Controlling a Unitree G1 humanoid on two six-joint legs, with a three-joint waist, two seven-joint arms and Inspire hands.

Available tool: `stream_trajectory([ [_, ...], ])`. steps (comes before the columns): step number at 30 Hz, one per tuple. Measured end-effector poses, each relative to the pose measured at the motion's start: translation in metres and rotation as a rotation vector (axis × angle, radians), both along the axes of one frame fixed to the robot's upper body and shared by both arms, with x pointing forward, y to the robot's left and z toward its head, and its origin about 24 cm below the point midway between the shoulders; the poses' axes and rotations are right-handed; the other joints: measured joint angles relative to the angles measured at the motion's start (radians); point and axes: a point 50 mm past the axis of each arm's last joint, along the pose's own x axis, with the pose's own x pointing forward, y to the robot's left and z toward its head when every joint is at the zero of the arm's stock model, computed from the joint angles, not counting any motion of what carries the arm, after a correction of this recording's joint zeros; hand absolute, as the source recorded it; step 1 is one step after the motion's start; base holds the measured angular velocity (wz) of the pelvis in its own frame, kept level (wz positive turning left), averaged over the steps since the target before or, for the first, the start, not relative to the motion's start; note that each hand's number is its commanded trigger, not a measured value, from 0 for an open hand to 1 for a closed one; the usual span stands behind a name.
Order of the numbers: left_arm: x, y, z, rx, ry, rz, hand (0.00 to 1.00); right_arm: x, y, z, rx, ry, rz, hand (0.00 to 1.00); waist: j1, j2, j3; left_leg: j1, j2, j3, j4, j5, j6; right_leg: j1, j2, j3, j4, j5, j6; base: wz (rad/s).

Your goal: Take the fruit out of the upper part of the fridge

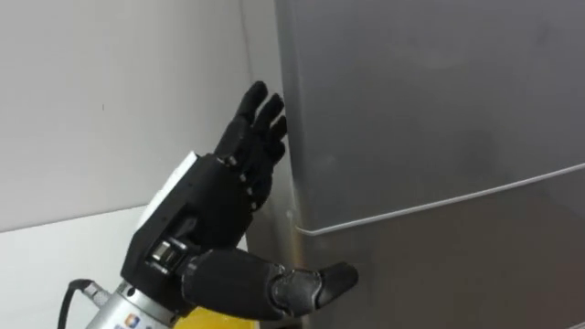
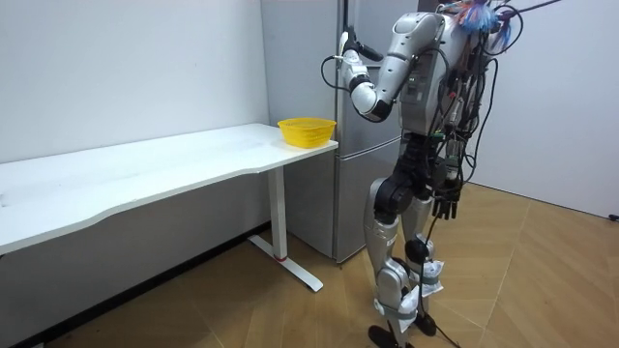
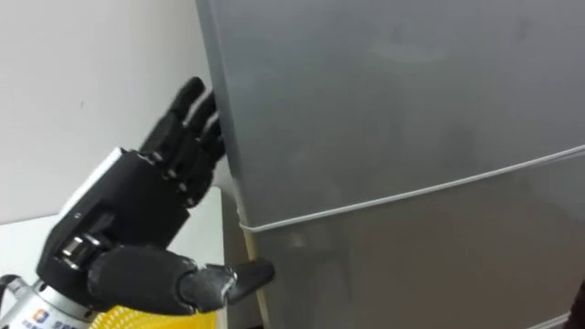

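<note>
The grey fridge stands shut right in front of me. Its upper door (image 1: 430,100) (image 3: 384,91) meets the lower door (image 1: 457,265) at a thin pale seam. My left hand (image 1: 206,215) (image 3: 128,219) is raised at the upper door's left edge, open, its straight fingers (image 1: 260,119) lying against that edge. The thumb (image 1: 320,281) points at the fridge just below the seam. In the room view I stand upright facing the fridge (image 2: 319,87), left hand (image 2: 345,48) up at its door. My right hand (image 2: 448,205) hangs beside my thigh.
A yellow basket (image 2: 307,130) (image 1: 215,320) sits at the end of a long white table (image 2: 145,169) (image 1: 46,265) that butts against the fridge's left side. A white wall (image 1: 110,91) runs behind the table. Wooden floor (image 2: 542,280) lies open behind me.
</note>
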Motion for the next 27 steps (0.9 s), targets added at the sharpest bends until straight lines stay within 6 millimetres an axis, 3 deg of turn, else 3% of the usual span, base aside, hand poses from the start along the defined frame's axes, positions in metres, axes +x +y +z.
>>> stream_trajectory([
  [15,0.000,-0.001,-0.001,0.012,-0.003,-0.024,0.00,0.000,0.001,0.000,0.003,0.015,0.015,0.00,0.000,-0.003,0.0018,-0.001,0.001,0.014,-0.001,0.000,0.000,0.000,-0.001,-0.001,-0.001,0.000,0.000,0.00],
  [16,0.000,-0.001,-0.001,0.012,-0.003,-0.025,0.07,0.000,0.001,0.000,0.002,0.017,0.015,0.00,0.000,-0.003,0.0017,-0.001,0.001,0.015,-0.001,0.000,0.000,0.000,-0.001,-0.001,-0.001,0.000,0.000,0.00],
  [17,0.000,-0.001,-0.001,0.014,-0.003,-0.024,0.56,-0.001,0.001,0.000,0.000,0.020,0.014,0.00,0.000,-0.003,0.0016,0.000,0.001,0.016,0.000,0.000,0.000,-0.001,-0.001,-0.001,-0.001,0.000,0.000,0.00],
  [19,0.000,-0.001,-0.001,0.018,-0.003,-0.020,0.99,-0.001,0.000,0.000,-0.001,0.021,0.013,0.00,0.000,-0.002,0.0014,0.000,0.001,0.023,0.000,0.000,0.000,-0.005,-0.001,0.000,-0.001,0.000,0.000,0.00],
  [24,0.003,0.007,-0.002,0.003,0.009,0.039,1.00,-0.001,0.000,0.000,0.000,0.023,0.013,0.00,0.000,-0.001,0.0003,0.003,0.003,0.034,0.001,0.000,0.000,-0.006,-0.001,-0.003,0.001,0.000,0.000,0.00],
  [27,0.004,0.009,-0.002,-0.010,0.013,0.056,0.71,-0.002,0.000,0.000,0.000,0.025,0.013,0.00,0.001,-0.001,0.0003,0.007,0.003,0.034,-0.002,0.000,0.000,-0.003,-0.002,-0.004,0.001,0.000,0.000,0.01],
])
